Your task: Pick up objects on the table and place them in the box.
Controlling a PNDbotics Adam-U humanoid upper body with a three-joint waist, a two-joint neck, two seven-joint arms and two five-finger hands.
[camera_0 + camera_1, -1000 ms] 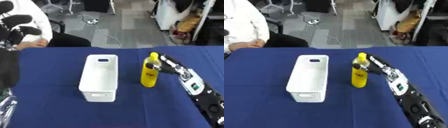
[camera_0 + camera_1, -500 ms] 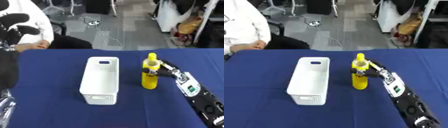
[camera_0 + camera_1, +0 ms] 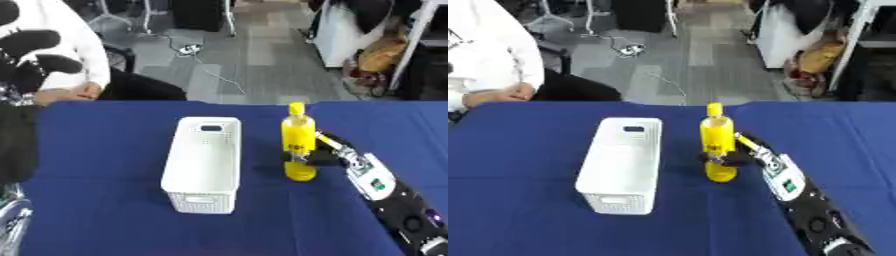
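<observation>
I have my right hand [image 3: 741, 156] reaching in from the lower right, its arm running diagonally across the blue table [image 3: 105, 200], and its fingers are curled round the lower half of the yellow bottle [image 3: 298, 142] — a dark thumb or finger shows across the front of the bottle just above its base. The bottle stands upright on the table with its yellow cap on, a small dark label partway down its body. Just to its left, apart from it, sits the white box [image 3: 206, 160], a long perforated basket with a handle slot at its far end; I see nothing inside it. The bottle is outside the box, level with the box's middle. My left hand [image 3: 9, 232] shows at the left of the left eye view, its dark fingers spread open at the upper left and a pale metal part at the lower left corner. A dark shape fills the left edge of that same view above it.
</observation>
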